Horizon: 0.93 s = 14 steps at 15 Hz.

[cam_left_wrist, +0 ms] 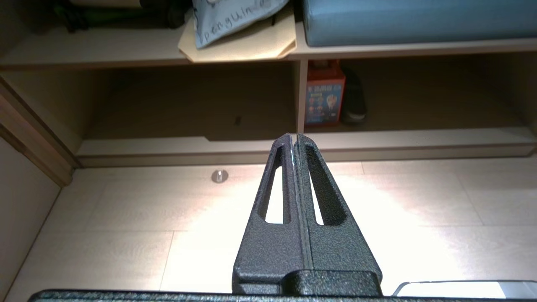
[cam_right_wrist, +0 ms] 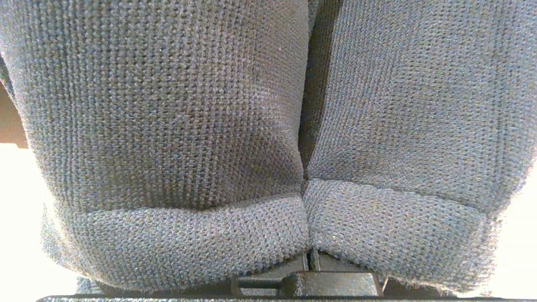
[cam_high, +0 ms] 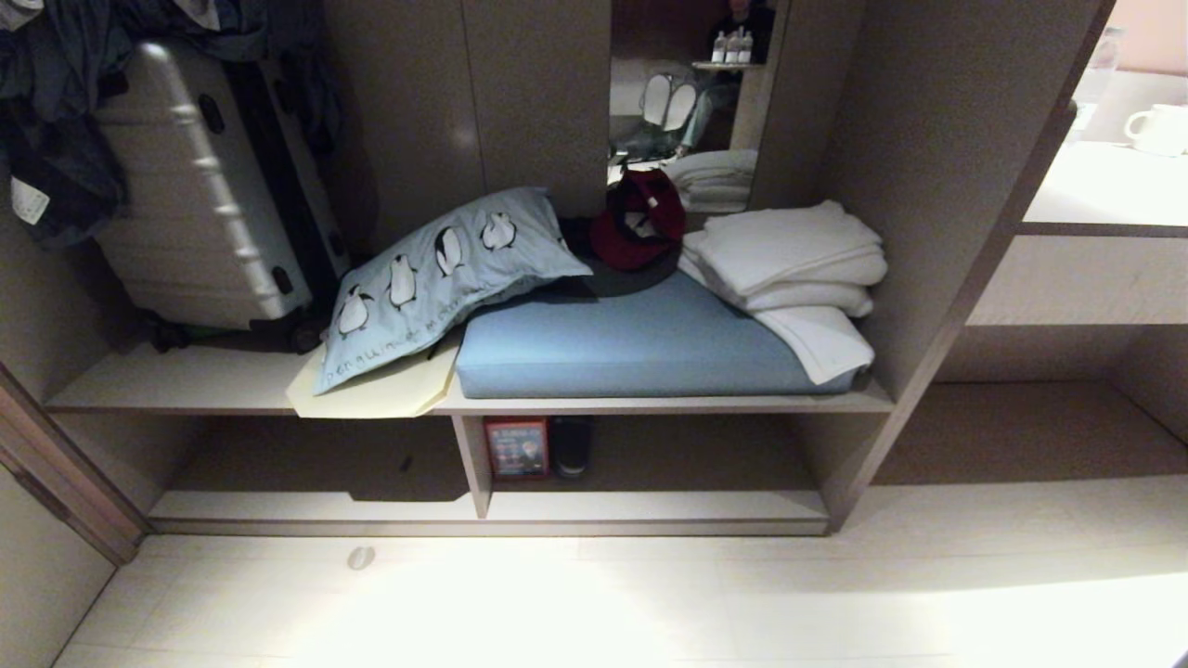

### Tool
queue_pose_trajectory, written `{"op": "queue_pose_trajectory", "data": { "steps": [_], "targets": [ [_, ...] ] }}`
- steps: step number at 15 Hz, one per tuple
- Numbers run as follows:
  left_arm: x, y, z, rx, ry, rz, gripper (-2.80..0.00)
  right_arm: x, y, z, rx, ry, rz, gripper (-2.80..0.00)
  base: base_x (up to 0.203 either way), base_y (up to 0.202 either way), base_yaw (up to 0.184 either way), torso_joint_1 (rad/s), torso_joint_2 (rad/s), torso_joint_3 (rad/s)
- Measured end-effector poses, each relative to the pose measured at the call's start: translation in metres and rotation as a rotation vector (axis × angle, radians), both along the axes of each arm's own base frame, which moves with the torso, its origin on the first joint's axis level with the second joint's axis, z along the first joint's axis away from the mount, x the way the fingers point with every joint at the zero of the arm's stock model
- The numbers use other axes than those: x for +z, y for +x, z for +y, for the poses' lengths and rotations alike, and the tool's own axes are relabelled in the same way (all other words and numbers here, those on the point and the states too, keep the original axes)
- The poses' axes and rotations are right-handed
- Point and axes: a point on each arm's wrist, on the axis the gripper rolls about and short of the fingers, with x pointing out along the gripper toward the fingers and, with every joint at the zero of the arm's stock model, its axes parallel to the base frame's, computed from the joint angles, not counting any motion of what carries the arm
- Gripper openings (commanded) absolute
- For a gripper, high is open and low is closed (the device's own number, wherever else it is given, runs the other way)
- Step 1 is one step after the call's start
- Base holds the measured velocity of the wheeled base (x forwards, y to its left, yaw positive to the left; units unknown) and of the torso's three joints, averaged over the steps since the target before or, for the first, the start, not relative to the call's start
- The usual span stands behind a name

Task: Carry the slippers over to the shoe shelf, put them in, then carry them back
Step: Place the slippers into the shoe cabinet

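Pale floor before the shoe shelf (cam_high: 650, 506), slippers (cam_right_wrist: 176, 126) aloft.
Right jaws pinch both slippers; left gripper (cam_left_wrist: 295, 138) is pressed together, idle. Best lowered level into the bay beside the divider (cam_high: 473, 459), clear of the red box (cam_high: 516, 447).

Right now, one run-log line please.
stage: carrying | right gripper: shut on slippers | left gripper: shut, empty | shoe shelf: ahead

Two slippers (cam_right_wrist: 268, 126), one suitcase (cam_high: 200, 186), one pillow (cam_high: 436, 278).
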Motion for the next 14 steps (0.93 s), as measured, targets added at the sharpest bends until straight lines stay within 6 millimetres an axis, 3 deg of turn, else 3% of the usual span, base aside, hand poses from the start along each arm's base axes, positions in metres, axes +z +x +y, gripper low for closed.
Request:
{"op": "queue_pose_trajectory", "data": {
  "steps": [14],
  "targets": [
    [0.0000,0.0000,0.0000,0.000,0.001,0.000,-2.80,0.0000,0.0000,0.0000,-0.001,0.000,0.000,-2.80,0.000,0.000,0.000,0.003,0.00,-0.196]
  ]
}}
